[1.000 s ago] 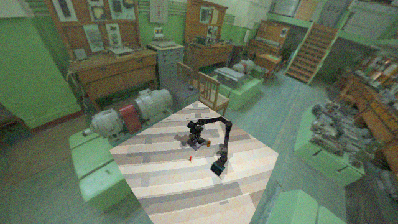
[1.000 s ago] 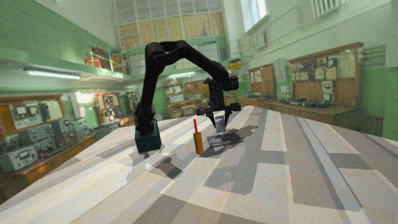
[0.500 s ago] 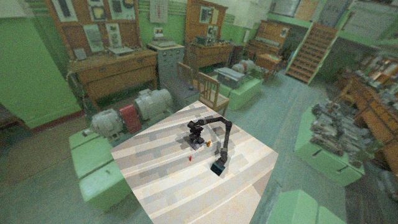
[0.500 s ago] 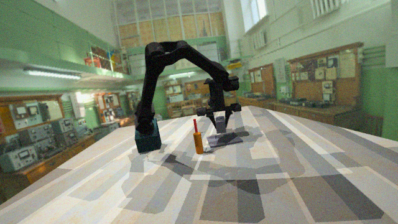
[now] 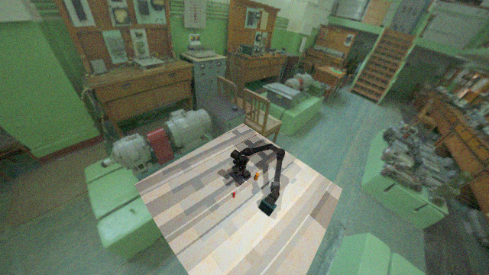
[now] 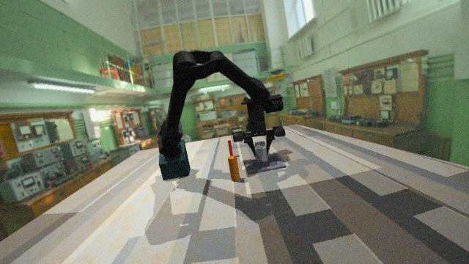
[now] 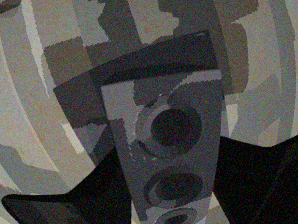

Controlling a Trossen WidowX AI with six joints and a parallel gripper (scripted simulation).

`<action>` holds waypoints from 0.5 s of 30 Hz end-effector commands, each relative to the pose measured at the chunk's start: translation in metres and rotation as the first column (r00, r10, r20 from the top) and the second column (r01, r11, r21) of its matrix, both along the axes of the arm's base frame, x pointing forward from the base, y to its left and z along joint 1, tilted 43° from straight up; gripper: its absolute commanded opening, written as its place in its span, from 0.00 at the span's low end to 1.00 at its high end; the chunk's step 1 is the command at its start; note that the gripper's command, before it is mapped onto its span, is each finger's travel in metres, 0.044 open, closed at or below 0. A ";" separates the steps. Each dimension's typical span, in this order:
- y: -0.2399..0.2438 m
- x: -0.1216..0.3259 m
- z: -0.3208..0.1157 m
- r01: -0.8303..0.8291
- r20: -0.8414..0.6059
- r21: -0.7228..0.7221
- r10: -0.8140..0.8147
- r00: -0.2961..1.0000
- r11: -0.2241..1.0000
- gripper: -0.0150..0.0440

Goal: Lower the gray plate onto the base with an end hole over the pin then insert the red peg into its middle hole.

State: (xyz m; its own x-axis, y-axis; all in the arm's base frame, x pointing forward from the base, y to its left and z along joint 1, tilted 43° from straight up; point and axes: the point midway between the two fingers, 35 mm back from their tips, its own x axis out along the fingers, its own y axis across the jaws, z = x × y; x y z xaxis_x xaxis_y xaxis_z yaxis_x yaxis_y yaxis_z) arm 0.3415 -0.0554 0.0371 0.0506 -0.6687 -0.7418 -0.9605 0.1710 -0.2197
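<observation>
Top looks down from afar, exterior low along the table (image 6: 330, 205) (wrist close).

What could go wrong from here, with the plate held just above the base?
1. The gray plate hangs steeply tilted in the gripper over the base; released like this, it may not lie flat.
2. No view shows the pin, so an end hole could miss it.
3. The orange cylinder and red peg stand close by; a swing might topple them.
</observation>
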 end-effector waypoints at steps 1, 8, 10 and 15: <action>-0.006 -0.002 -0.005 0.001 -0.008 -0.007 -0.001 1.000 1.000 0.25; -0.014 -0.001 -0.013 0.001 -0.008 -0.008 -0.001 1.000 1.000 0.25; -0.014 -0.001 -0.014 0.001 -0.008 -0.008 -0.001 1.000 1.000 0.25; -0.011 0.000 -0.011 0.002 -0.001 -0.001 -0.002 1.000 1.000 0.25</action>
